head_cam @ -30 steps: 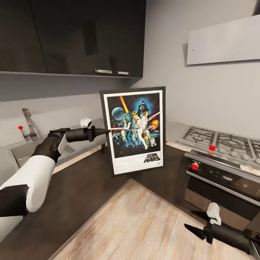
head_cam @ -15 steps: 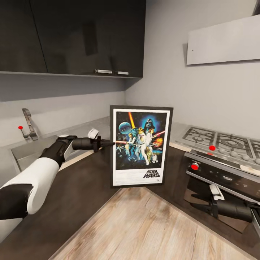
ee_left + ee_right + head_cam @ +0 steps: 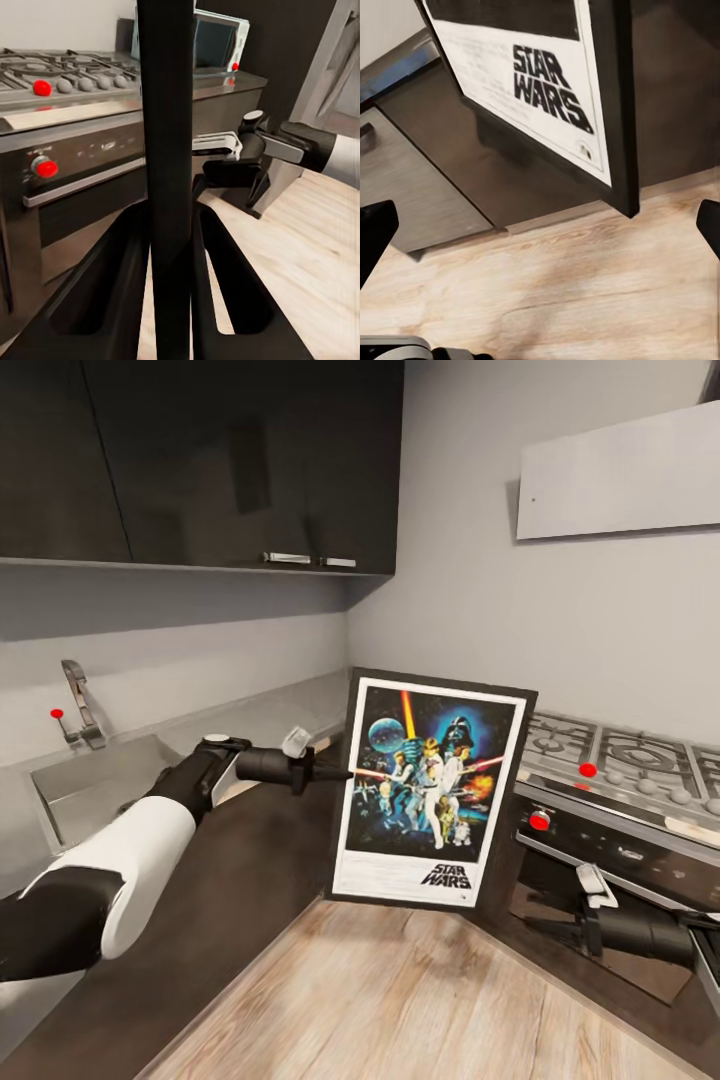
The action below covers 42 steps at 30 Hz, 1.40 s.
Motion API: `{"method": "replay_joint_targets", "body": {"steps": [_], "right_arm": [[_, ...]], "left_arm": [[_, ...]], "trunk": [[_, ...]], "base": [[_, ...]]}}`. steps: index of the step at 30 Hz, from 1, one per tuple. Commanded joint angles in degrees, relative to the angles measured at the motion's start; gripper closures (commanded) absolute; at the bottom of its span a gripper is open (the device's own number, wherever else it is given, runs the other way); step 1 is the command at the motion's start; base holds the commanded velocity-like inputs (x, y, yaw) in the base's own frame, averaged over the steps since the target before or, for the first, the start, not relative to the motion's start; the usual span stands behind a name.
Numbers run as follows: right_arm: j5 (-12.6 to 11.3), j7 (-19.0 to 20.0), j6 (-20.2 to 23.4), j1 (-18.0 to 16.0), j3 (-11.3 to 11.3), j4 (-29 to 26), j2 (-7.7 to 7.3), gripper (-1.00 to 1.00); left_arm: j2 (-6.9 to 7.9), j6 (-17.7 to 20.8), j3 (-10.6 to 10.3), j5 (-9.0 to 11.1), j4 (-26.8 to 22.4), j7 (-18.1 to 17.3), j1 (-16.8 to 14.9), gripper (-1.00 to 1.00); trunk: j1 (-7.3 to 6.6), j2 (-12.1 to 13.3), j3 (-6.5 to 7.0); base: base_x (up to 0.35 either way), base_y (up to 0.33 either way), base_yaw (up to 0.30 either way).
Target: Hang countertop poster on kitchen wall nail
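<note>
Left end effector [image 3: 340, 772] pinches the poster [image 3: 431, 792] by its side edge, holding it upright in the air in front of the worktop [image 3: 250, 710]. Right end effector [image 3: 545, 927] hangs spread below the poster's lower corner, near the oven [image 3: 610, 860].

The kitchen corner is seen from above by the head view, with the poster [image 3: 430, 790] held off the left pincer [image 3: 340, 772]. The left wrist view is aimed along its fingers, the frame edge [image 3: 169, 150] very close between them, the stove [image 3: 67, 90] beyond. The right wrist view is aimed down and across at the poster's lower corner [image 3: 619, 187], shared with the head view.
</note>
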Motion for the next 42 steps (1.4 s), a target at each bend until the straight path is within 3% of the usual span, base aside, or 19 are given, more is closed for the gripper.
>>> {"method": "replay_joint_targets", "body": {"steps": [1, 8, 17, 42], "right_arm": [[0.04, 0.23, 0.6, -0.17, -0.04, -0.01, -0.07, -1.0], [0.04, 0.22, 0.55, -2.86, 0.66, 0.98, -0.57, -1.0], [-0.04, 0.22, 0.5, -3.52, 2.36, 1.46, -0.62, -1.0], [-0.44, 0.3, -1.59, -3.55, 3.37, 1.5, -0.61, -1.0]], "left_arm": [[-0.12, 0.5, -0.43, 0.36, -0.04, -0.11, -0.05, 1.0], [-1.83, 0.46, -0.43, 0.37, -0.1, -0.11, -0.05, 1.0], [-1.99, 0.44, -0.37, 0.38, -0.12, -0.11, -0.05, 1.0], [-2.52, 0.14, -0.57, 0.53, -0.88, -0.11, -0.05, 1.0]], "trunk": [[0.0, -0.04, -0.06], [0.0, -0.04, -0.06], [0.0, -0.04, -0.06], [0.0, -0.04, -0.06]], "base": [[0.0, 0.0, 0.0], [0.0, 0.0, 0.0], [0.0, 0.0, 0.0], [0.0, 0.0, 0.0]]}}
